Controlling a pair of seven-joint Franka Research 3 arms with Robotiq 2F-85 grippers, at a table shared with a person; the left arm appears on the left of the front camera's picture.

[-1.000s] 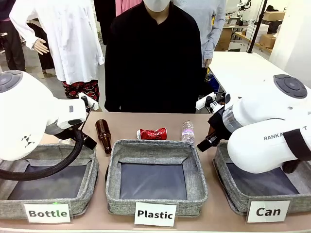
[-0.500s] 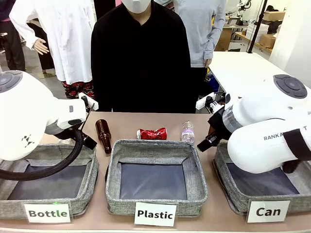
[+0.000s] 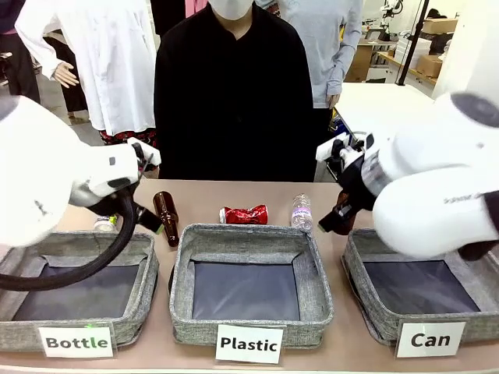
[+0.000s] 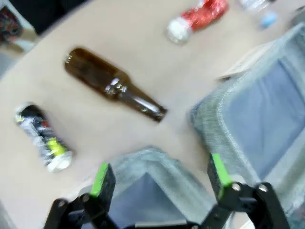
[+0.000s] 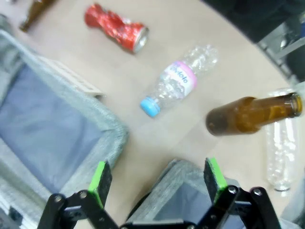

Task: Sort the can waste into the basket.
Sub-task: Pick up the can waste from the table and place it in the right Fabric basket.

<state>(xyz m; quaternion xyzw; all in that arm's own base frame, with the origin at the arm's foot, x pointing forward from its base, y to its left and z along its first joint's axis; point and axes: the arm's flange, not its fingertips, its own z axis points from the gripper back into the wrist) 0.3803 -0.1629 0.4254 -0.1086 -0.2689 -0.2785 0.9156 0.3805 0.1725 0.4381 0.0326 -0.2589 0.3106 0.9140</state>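
The crushed shiny red can (image 3: 243,214) lies on the table behind the middle basket, and it also shows in the left wrist view (image 4: 198,19) and the right wrist view (image 5: 116,27). A dark printed can (image 4: 43,137) lies on its side left of a brown bottle (image 4: 112,85); in the front view this can (image 3: 105,224) peeks out by the left arm. The "Can" basket (image 3: 366,308) stands front right with nothing in it. My left gripper (image 4: 159,174) hangs open over a basket corner. My right gripper (image 5: 157,175) hangs open over the Can basket's back left corner.
The "Plastic" basket (image 3: 181,296) stands in the middle and the "Bottle" basket (image 3: 148,288) at the left. A clear plastic bottle (image 5: 178,81), an upright brown bottle (image 5: 250,114) and another clear bottle (image 5: 281,152) are near the right gripper. A person stands at the far side.
Both arms have risen and look blurred with motion. The dark can now shows beside the left arm. The person has shifted slightly. The cans and bottles have not moved.
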